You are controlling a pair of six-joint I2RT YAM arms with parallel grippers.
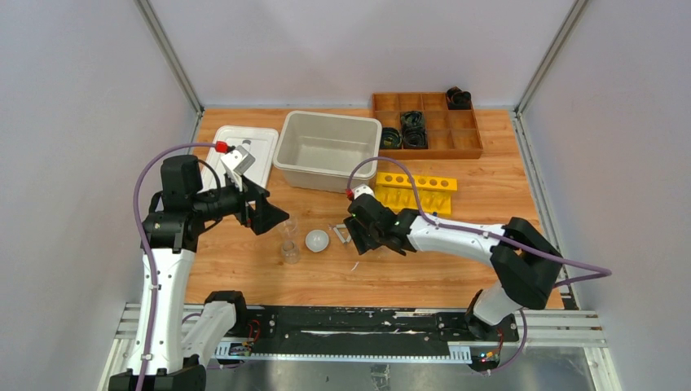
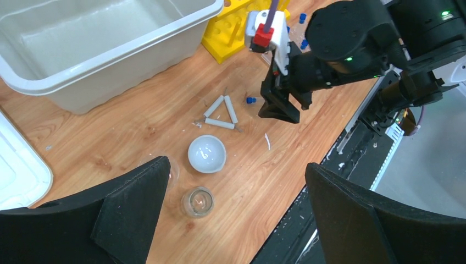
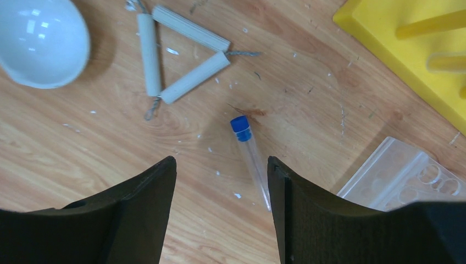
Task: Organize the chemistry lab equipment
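Observation:
A white round dish (image 1: 317, 239) (image 2: 207, 153) (image 3: 41, 41) sits mid-table beside a white triangle frame (image 1: 341, 233) (image 2: 221, 114) (image 3: 176, 55). Two small clear beakers (image 1: 289, 251) (image 2: 198, 202) stand left of the dish, the farther one (image 2: 173, 170) half hidden by my left finger. A blue-capped tube (image 3: 250, 154) lies flat on the wood. My right gripper (image 1: 358, 240) (image 3: 221, 159) hovers just above it, open, with the tube close to its right finger and held by nothing. High over the beakers, my left gripper (image 1: 273, 218) (image 2: 236, 165) is wide open and empty.
A beige tub (image 1: 330, 116) and a white tray (image 1: 244, 147) stand at the back left. A yellow tube rack (image 1: 415, 191) (image 3: 417, 49) lies behind the right gripper, with a clear plastic rack (image 3: 406, 176) beside it. A wooden compartment box (image 1: 466, 142) is at the back right.

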